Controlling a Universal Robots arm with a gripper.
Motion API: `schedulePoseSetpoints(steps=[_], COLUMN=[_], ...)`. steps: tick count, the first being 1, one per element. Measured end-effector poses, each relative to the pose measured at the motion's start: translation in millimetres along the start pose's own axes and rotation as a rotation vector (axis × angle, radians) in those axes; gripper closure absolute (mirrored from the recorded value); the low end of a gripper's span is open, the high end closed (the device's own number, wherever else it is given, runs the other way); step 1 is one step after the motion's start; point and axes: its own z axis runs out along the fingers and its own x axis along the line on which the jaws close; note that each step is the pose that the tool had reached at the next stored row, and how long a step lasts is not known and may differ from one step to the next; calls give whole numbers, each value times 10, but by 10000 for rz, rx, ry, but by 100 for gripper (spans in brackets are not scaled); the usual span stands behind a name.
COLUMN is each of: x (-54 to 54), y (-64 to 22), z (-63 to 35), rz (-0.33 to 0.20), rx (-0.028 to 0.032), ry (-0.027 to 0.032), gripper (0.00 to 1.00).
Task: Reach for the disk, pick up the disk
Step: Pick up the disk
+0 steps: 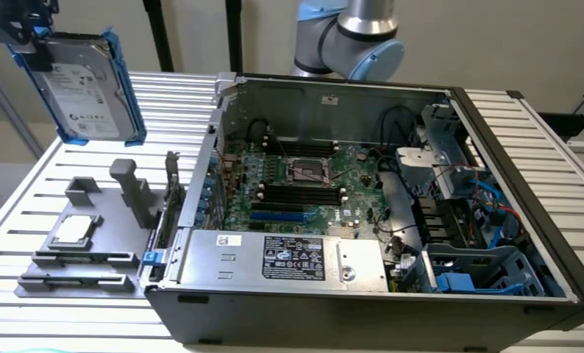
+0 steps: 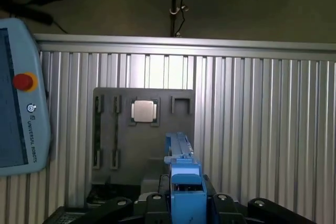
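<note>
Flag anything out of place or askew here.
The disk hangs tilted in mid-air, clamped in the gripper, above the grey holder rather than lying flat. Nothing looks spilled or damaged.

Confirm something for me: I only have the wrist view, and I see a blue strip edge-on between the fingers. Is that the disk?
Observer: Yes. The exterior view shows the disk face-on, with its white label outward and blue rails along both long sides.
Operator: Is it off the table, or resting on something?
Observer: Off it. It hangs in the air from the fingers, above the slatted table, at the exterior view's left.
</note>
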Motion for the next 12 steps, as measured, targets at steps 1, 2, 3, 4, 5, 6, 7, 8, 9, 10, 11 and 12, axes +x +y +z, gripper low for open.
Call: schedulePoseSetpoints(steps=[1, 2, 3, 4, 5, 6, 7, 8, 9, 10, 11, 12], x=[10, 19, 29, 39, 48, 57, 67, 78, 88, 97, 106, 115], y=[-44, -89, -134, -178, -223, -267, -312, -361, -406, -450, -495, -539], z=[-37, -74, -110, -147, -184, -221, -256, -296, -331, -366, -400, -431], rz=[0, 1, 1, 0, 0, 1, 1, -1, -1, -1, 0, 0], rx=[0, 0, 1, 0, 0, 0, 0, 1, 1, 0, 0, 1], ry=[-13, -28, -41, -54, -68, -82, -95, -109, -123, -139, -156, -177], gripper=[67, 67, 67, 67, 67, 67, 67, 67, 67, 67, 67, 67])
